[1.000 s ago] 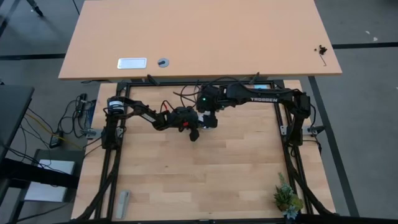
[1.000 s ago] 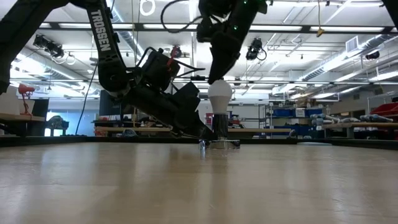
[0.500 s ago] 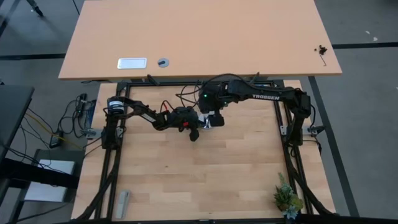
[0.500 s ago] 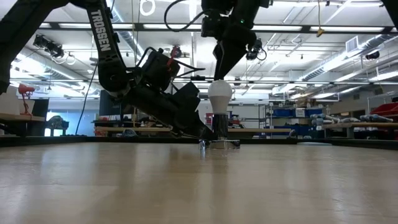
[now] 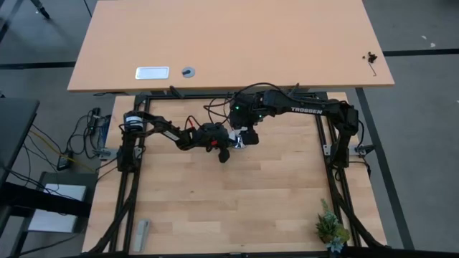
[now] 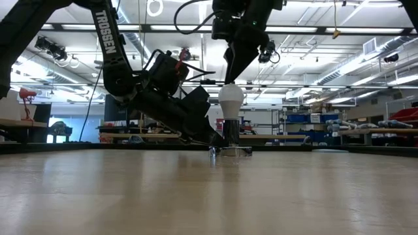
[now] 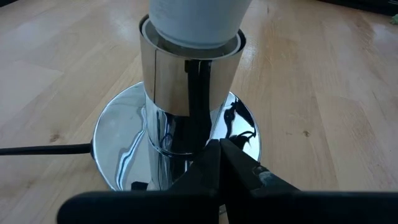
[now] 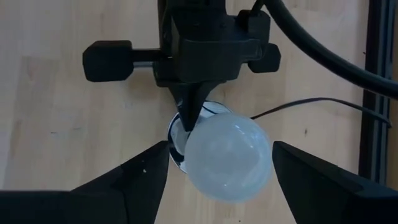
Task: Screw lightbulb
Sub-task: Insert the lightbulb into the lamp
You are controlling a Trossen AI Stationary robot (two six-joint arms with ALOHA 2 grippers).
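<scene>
A: Item one, nearest the low camera?

B: Bare wooden table (image 6: 196,196), then the chrome socket base (image 6: 230,151) standing on it, about mid-table in the high view.

A: What does the socket hold?

B: The lightbulb (image 6: 230,101), upright, its lower end inside the chrome sleeve (image 7: 186,74). Its threaded part is hidden within the sleeve.

A: Bulb's appearance?

B: White, frosted, pear-shaped; smooth round dome seen from the right wrist camera (image 8: 227,155). From the left wrist camera only its white neck (image 7: 196,18) shows, entering the sleeve.

A: Socket detail?

B: Round mirror-finish foot plate (image 7: 115,140), cylindrical stem, thin black cord (image 7: 43,149) leading off along the table.

A: Left gripper?

B: Left gripper (image 7: 219,163) lies low, fingers pressed together with nothing between them, their tips set against the foot of the socket stem. The arm slants down to it in the low view (image 6: 171,108).

A: Right gripper?

B: Right gripper (image 8: 217,171) hangs directly above the bulb, fingers (image 8: 134,177) partly closed to either side of the dome, gripping it. In the low view its tip (image 6: 235,68) sits just over the bulb's crown.

A: Farther back?

B: A second tabletop (image 5: 229,43) beyond the work table.
</scene>
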